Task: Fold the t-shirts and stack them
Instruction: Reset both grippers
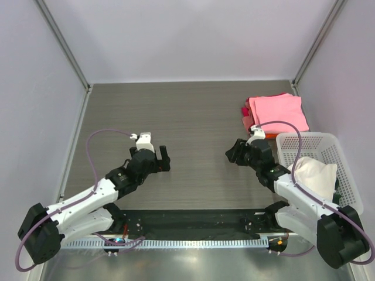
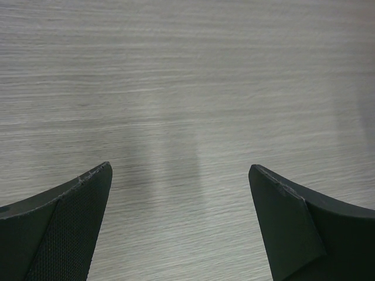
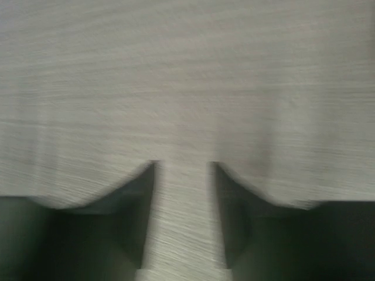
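Both empty over bare desk [image 1: 193,117]: left tool [image 1: 163,158] wide open, right tool [image 1: 234,153] about half open. pink shirt [image 1: 276,112] lies folded at 2 o'clock, cream shirt [image 1: 313,174] in basket [image 1: 304,139] at 4. Suggest right tool open wider, pinch the cream shirt's top fold, lift clear of the rim.

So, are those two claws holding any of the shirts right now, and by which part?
Nothing is held. The left gripper and right gripper both hang open over bare table, away from the folded shirts and the cream shirt in the basket.
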You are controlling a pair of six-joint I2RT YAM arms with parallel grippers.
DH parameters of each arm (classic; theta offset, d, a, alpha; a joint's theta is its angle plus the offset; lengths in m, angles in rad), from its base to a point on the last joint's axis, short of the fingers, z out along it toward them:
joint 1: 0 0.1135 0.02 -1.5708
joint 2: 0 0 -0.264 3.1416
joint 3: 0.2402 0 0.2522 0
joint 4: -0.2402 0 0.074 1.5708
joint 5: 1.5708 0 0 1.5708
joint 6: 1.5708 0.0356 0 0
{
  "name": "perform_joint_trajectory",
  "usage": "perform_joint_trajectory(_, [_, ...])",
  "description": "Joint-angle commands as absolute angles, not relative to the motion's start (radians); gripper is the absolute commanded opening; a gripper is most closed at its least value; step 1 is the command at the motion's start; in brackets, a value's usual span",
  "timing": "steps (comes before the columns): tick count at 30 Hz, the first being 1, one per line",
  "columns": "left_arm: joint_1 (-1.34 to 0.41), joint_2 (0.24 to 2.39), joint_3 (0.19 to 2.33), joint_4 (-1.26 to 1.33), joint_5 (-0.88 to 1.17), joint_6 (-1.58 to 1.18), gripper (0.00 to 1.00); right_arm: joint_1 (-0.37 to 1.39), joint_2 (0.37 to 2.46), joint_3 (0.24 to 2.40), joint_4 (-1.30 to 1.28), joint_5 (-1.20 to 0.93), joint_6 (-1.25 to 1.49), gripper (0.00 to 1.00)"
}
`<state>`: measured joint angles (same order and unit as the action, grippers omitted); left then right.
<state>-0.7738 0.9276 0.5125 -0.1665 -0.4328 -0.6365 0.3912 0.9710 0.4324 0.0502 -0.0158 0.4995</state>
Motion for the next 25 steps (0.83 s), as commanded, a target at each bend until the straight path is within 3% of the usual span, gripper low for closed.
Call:
perform_joint_trajectory(1, [-0.772, 0.948, 0.497, -0.104, -0.419, -0.574, 1.0, 0.397, 0.946, 0.387, 0.124, 0.029, 0.475, 0.59])
perform_joint_trajectory(6, [-0.772, 0.93, 0.431, -0.036, -0.416, -0.555, 1.0, 0.397, 1.005, 0.39, 0.138, 0.04, 0.502, 0.79])
perform_joint_trajectory(15, [-0.77, 0.911, 0.41, 0.072, -0.327, -0.512, 1.0, 0.397, 0.968, 0.353, 0.201, 0.069, 0.508, 0.79])
perform_joint_trajectory(20, [-0.77, 0.89, 0.402, 0.074, -0.344, -0.506, 1.0, 0.397, 0.94, 0.282, 0.279, 0.175, 0.6, 0.72])
perform_joint_trajectory(25, [-0.77, 0.822, 0.379, 0.074, -0.393, -0.512, 0.99, 0.397, 0.922, 0.275, 0.296, 0.101, 0.566, 0.75])
